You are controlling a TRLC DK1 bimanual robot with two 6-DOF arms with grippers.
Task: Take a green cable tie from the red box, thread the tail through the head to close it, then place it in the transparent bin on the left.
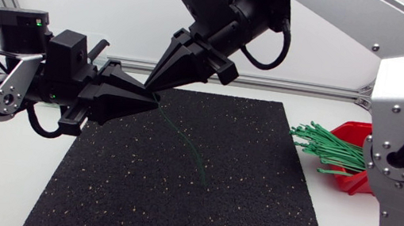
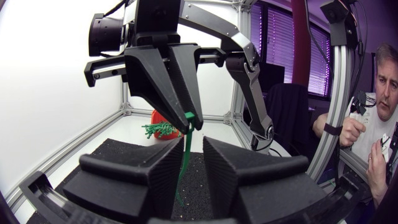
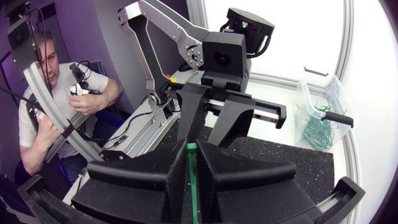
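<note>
My right gripper [image 1: 150, 85] hangs over the mat's far left, shut on the head end of a green cable tie [image 1: 182, 138]. The strap trails down to the mat. My left gripper [image 1: 154, 99] meets it tip to tip from the left. In the left wrist view the tie [image 2: 186, 149] runs down from the right gripper [image 2: 191, 123] through the gap of the left gripper [image 2: 194, 152]. It lies against one finger only, with the jaws a little apart. The right wrist view shows the tie's head [image 3: 192, 148] pinched in the right gripper [image 3: 191, 157], with the left gripper [image 3: 205, 140] just ahead.
A black speckled mat [image 1: 196, 208] covers the table's middle. The red box [image 1: 355, 136] stands at the right edge with a bundle of green ties [image 1: 326, 143] sticking out. The transparent bin [image 3: 339, 93], with several closed green ties inside, stands beside the mat behind my left arm.
</note>
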